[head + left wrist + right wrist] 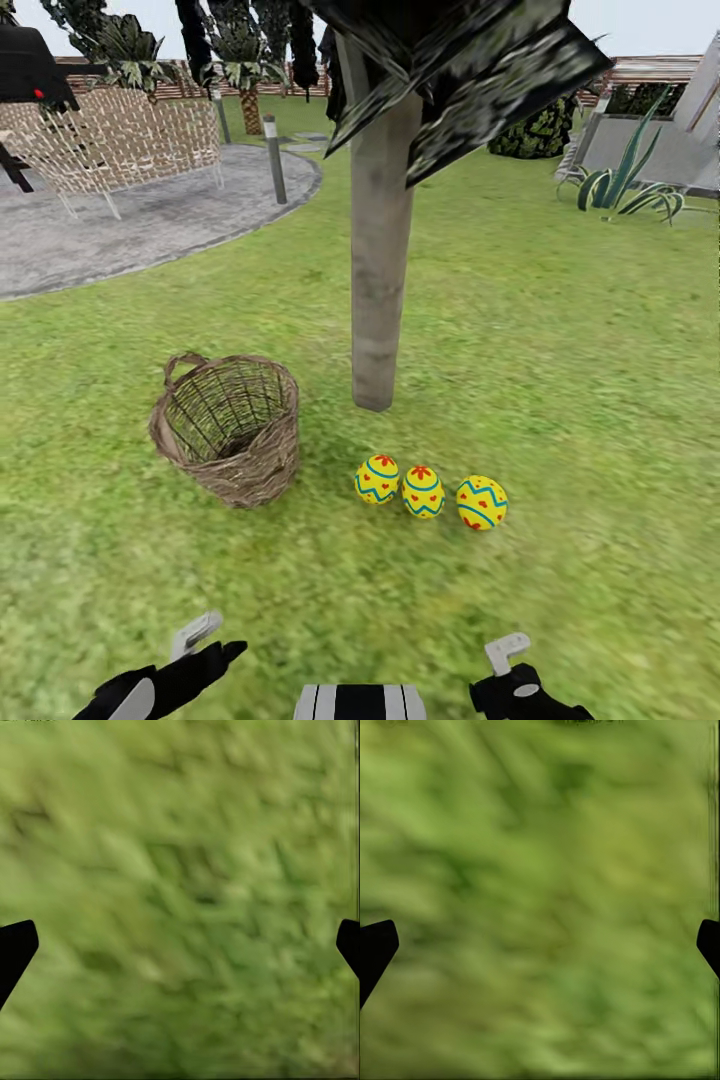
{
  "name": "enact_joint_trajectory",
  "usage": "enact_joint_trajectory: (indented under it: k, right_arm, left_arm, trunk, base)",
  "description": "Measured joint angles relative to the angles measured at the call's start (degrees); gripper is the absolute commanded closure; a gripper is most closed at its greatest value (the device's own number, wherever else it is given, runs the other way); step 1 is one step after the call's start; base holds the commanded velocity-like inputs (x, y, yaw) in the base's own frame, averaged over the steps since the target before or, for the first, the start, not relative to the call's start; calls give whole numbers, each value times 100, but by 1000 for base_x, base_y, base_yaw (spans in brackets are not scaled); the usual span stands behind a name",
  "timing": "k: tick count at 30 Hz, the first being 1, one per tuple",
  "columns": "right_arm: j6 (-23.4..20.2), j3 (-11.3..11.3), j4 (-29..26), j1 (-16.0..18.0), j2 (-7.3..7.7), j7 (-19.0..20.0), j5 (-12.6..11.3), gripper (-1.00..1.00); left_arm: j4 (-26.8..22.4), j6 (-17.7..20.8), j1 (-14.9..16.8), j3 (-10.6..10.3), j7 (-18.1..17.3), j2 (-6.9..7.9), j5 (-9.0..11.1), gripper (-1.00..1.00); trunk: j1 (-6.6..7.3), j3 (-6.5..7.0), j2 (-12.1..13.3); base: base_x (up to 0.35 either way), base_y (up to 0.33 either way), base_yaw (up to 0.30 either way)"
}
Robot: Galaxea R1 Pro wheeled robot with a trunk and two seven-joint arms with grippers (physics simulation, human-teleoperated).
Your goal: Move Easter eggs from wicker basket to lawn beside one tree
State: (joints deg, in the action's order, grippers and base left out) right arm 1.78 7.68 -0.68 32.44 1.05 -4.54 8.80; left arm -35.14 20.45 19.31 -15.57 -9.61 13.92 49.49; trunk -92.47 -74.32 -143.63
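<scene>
Wicker, brown and open-woven, the basket [227,427] is sitting empty on the lawn [560,340]; rightwards the tree [381,280] is rising, and three Easter eggs [423,492] are lying in a row near its foot. Both grippers, left [180,952] and right [540,952], are hanging spread wide over grass, carrying nothing. Placing looks not yet begun; all three eggs remain to be put in.

Grey paved patio [150,235], lattice chair [115,140], short post [274,158], spiky agave [625,185].
</scene>
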Motion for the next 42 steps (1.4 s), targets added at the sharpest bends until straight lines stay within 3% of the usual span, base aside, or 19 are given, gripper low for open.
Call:
enact_joint_trajectory:
  k: [8, 14, 18, 30, 39, 42]
  right_arm:
    - [-11, -2, 93, -45, 13, -209, -429, -100]
    - [7, 7, 141, -178, 21, -233, -428, -100]
    - [2, 14, 142, -197, 23, -235, -434, -100]
    - [4, 15, 147, -199, 23, -235, -434, -100]
    - [4, 15, 147, -202, 27, -235, -434, -100]
    - [2, 15, 147, -200, 27, -235, -434, -100]
  left_arm:
    - [45, -35, 0, -80, -49, -17, -9, -100]
    - [137, -39, 0, -149, -38, -32, -17, -100]
    - [562, -328, 0, -192, -33, -111, -20, -100]
    - [642, -398, 0, -195, -21, -123, -20, -100]
    - [654, -398, 0, -195, 19, -142, -19, -100]
    - [895, -441, 0, -203, 23, -183, -20, -100]
  trunk:
    - [21, 177, 11]
    - [36, 310, 19]
    - [46, 399, 24]
    - [77, 665, 40]
    - [266, 829, 384]
    - [332, 882, 504]
  base:
    - [0, 0, 0]
    - [0, 0, 0]
    - [0, 0, 0]
    - [0, 0, 0]
    - [0, 0, 0]
    - [0, 0, 0]
